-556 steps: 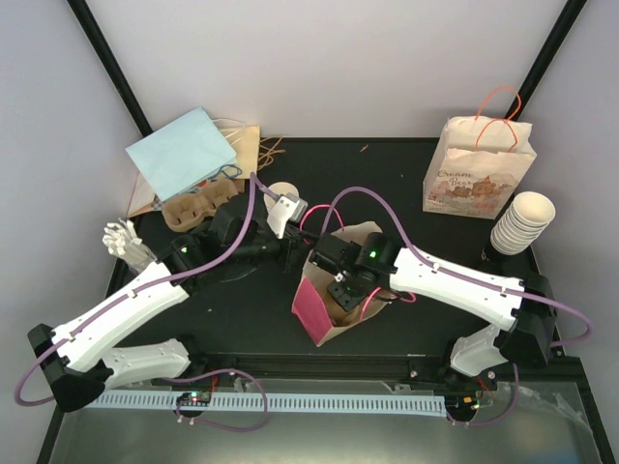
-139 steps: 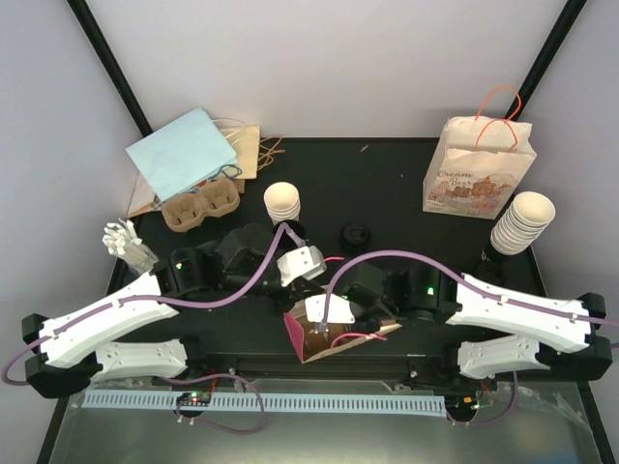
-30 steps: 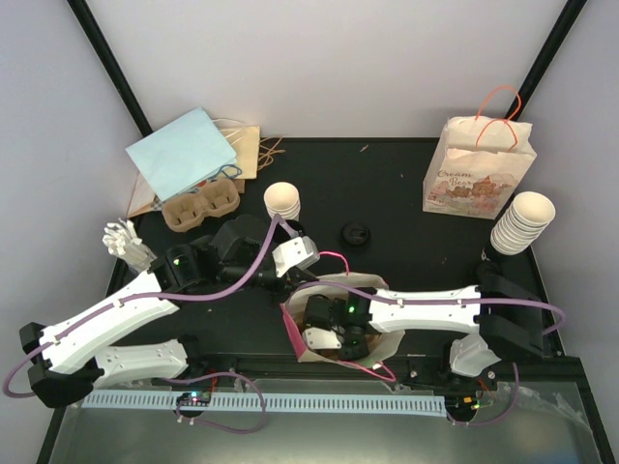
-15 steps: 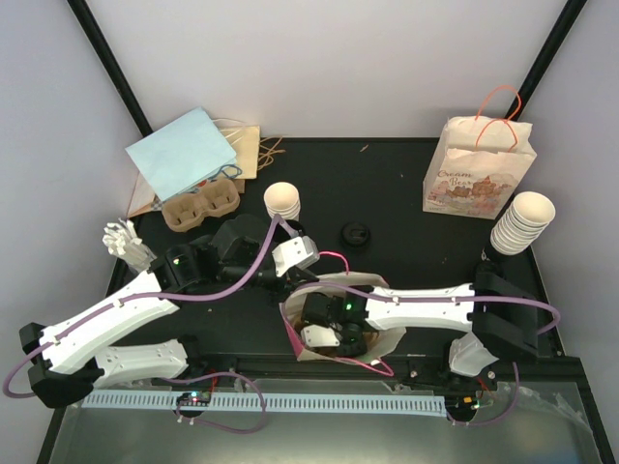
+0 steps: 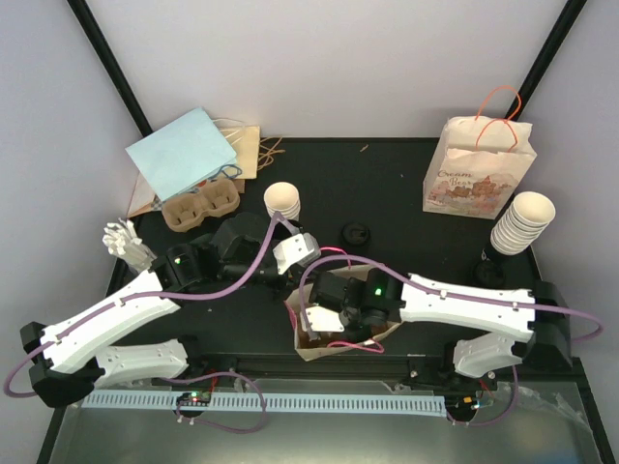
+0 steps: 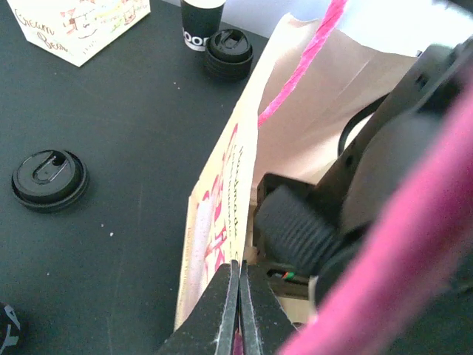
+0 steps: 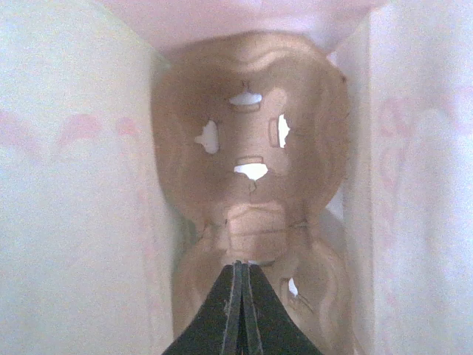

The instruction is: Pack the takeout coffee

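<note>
A tan paper bag (image 5: 308, 348) with pink print and pink handles stands open at the front middle of the table. My left gripper (image 5: 290, 288) is shut on the bag's rim, and the left wrist view shows its tips (image 6: 239, 270) pinching the paper edge (image 6: 222, 185). My right gripper (image 5: 324, 324) reaches down into the bag. In the right wrist view it (image 7: 242, 265) is shut at the middle ridge of a brown pulp cup carrier (image 7: 251, 140), which lies on the bag's bottom between the pale walls (image 7: 74, 185).
A second carrier (image 5: 200, 208), a blue bag (image 5: 182, 153) and white cutlery (image 5: 124, 242) are at the back left. A paper cup (image 5: 282, 201) and a black lid (image 5: 356, 234) stand behind the bag. A printed bag (image 5: 479, 174) and a cup stack (image 5: 522, 222) are at the right.
My right arm has risen and drawn back to the right, with the gripper still in the bag. The bag now stands more upright and narrower. My left arm has hardly moved.
</note>
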`<action>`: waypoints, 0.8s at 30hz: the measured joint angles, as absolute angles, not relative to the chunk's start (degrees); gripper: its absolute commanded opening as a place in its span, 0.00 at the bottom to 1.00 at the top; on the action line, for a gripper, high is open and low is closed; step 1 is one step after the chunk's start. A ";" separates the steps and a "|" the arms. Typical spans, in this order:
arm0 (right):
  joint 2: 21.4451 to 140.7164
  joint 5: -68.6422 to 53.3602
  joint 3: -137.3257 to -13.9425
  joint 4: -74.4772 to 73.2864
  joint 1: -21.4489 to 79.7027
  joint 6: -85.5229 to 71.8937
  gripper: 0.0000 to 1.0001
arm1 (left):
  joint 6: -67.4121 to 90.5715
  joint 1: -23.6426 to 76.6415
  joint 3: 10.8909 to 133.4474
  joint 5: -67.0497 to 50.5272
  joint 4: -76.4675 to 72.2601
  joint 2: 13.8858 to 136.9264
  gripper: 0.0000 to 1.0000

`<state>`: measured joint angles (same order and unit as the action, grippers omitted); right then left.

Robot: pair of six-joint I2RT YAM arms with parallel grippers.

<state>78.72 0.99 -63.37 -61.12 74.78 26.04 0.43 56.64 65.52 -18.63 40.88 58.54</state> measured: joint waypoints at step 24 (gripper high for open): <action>68.10 3.22 -84.64 -63.55 74.48 25.17 0.01 | 0.47 56.64 65.60 -19.64 42.96 57.52 0.02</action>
<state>68.10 3.22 -84.64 -63.55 74.48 25.17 0.47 56.64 65.60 -19.64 42.96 57.52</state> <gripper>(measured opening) 0.016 0.017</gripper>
